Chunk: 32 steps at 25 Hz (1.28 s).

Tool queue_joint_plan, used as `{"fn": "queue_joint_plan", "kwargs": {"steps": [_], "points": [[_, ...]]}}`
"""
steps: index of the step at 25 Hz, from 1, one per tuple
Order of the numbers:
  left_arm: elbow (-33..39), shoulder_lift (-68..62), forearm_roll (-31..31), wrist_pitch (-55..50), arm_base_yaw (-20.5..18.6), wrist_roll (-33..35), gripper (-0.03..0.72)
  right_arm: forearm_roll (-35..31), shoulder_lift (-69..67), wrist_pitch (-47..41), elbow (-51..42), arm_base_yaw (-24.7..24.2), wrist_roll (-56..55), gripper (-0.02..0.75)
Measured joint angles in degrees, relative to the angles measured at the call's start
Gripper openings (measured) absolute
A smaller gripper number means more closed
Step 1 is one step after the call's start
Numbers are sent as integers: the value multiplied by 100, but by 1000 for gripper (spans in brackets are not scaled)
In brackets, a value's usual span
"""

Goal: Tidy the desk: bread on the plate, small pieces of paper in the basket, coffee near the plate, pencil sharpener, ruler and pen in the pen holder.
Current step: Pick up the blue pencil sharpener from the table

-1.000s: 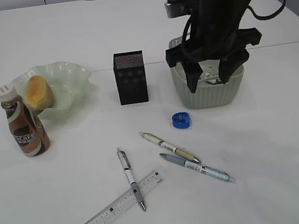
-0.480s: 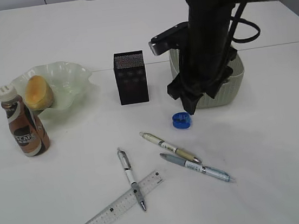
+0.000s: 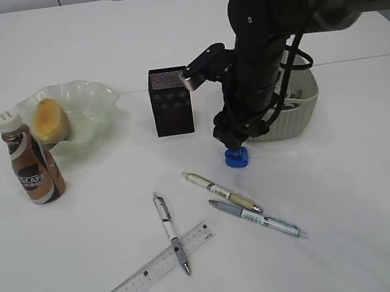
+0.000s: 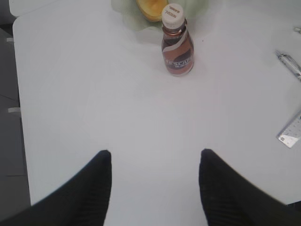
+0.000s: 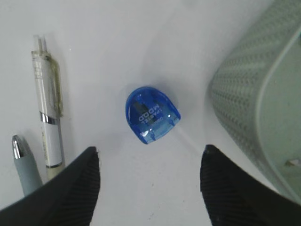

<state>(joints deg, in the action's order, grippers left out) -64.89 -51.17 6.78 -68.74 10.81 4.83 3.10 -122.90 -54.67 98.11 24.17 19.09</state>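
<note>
The blue sharpener (image 5: 151,114) lies flat on the table (image 3: 343,192), right under the right pincer (image 5: 149,181). The pincer is wide open and holds nothing. The sharpener's rounded end points away from it. The left pincer (image 4: 155,181), open too, is far off.

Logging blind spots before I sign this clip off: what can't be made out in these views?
- Basket contents: exterior view, the right arm covers it; right wrist view shows only part of the inside.
- Right gripper finger bases: cut off by the right wrist view's bottom edge.
- Pencil sharpener: exterior view, partly hidden behind the gripper.
- Ruler: cut by the left wrist view's right edge.
- Pen holder inside: exterior view, hidden by its mesh walls.
</note>
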Motion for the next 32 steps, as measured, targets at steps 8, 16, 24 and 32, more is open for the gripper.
{"fn": "queue_joint_plan", "kwargs": {"steps": [8, 16, 24, 32], "points": [[0, 0, 0, 0, 0, -2, 434, 0, -180, 212, 0, 0, 216, 491], [0, 0, 0, 0, 0, -2, 434, 10, -339, 434, 0, 0, 214, 491], [0, 0, 10, 0, 0, -2, 434, 126, -455, 603, 0, 0, 218, 491], [0, 0, 10, 0, 0, -2, 434, 126, -560, 735, 0, 0, 228, 491]]}}
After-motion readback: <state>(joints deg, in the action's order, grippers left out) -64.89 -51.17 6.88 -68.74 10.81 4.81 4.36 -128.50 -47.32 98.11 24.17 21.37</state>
